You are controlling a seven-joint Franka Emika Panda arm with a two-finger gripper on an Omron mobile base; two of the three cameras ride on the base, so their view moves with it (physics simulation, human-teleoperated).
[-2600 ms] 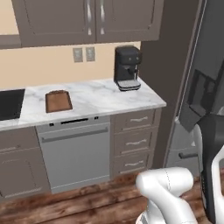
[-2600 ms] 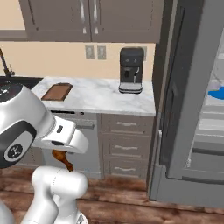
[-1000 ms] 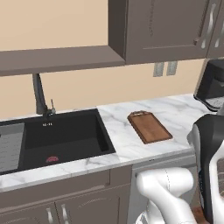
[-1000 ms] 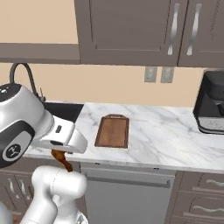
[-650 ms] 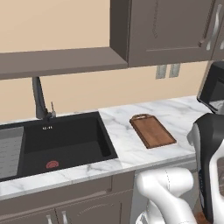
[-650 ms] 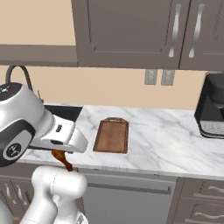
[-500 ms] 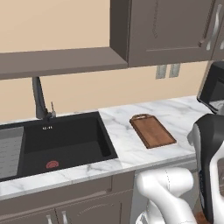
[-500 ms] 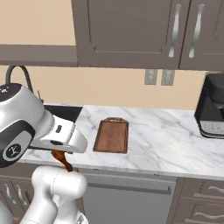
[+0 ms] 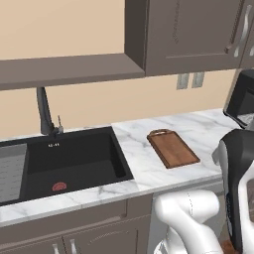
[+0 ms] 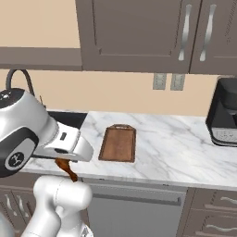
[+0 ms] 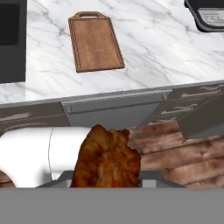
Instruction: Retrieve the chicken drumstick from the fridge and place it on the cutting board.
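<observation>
Marble counter (image 9: pixel 144 163) carries your cutting board (image 9: pixel 172 149); hand view alone shows the chicken drumstick (image 11: pixel 106 159) close up, gripper (image 10: pixel 70 172) clamped on it.

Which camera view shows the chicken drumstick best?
The hand view: the chicken drumstick is large and close at its bottom. The right base view shows a small brown piece hanging under the arm. The left base view gives no clear sight of it.

No readable text, labels or numbers anywhere.

hand's fingers on either side of chicken drumstick (image 11: pixel 106 158)
</observation>
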